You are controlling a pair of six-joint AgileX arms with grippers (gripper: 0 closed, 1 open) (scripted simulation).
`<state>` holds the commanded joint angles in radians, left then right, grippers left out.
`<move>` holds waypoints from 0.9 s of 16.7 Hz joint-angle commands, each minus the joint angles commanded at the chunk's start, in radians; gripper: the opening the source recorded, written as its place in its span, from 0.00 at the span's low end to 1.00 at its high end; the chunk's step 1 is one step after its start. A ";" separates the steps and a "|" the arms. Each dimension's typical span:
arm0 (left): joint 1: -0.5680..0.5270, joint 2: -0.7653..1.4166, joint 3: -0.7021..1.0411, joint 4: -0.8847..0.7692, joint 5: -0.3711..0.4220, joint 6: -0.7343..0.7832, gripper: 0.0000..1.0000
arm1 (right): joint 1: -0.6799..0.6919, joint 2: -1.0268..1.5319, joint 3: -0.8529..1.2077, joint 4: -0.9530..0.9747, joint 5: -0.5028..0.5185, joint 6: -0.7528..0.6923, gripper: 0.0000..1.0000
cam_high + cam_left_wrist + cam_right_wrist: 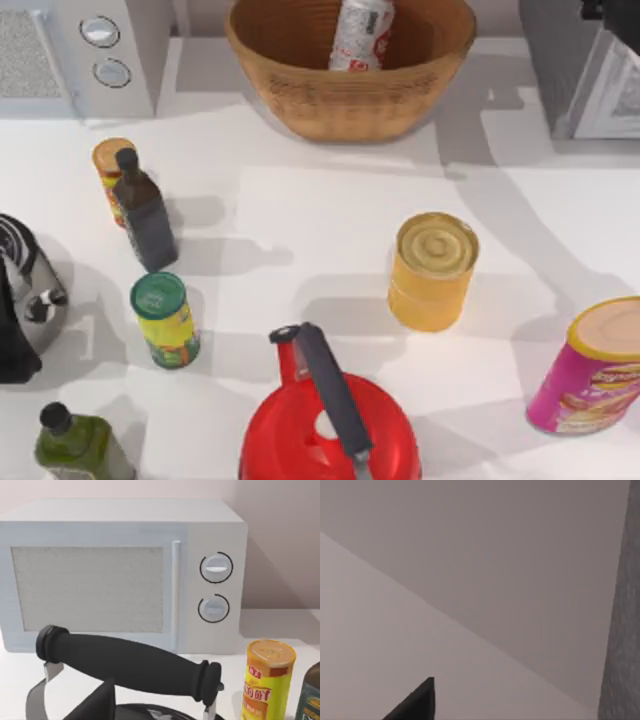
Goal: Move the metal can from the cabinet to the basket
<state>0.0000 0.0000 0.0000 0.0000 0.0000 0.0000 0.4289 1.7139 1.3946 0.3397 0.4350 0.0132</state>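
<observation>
while leaning, metal can (361,33) sits in basket (300,90).

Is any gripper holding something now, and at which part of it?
Nothing appears held. The metal can leans inside the basket, with no gripper on it.

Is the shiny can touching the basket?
Touching. In the top view the metal can stands tilted inside the basket, its lower end resting down in the bowl, with no tool holding it.
</observation>
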 joint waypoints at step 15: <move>0.000 0.000 0.000 0.000 0.000 0.000 1.00 | -0.385 -1.582 -1.266 -0.306 -0.391 -0.012 1.00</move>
<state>0.0000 0.0000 0.0000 0.0000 0.0000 0.0000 0.0442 0.1316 0.1284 0.0333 0.0441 0.0013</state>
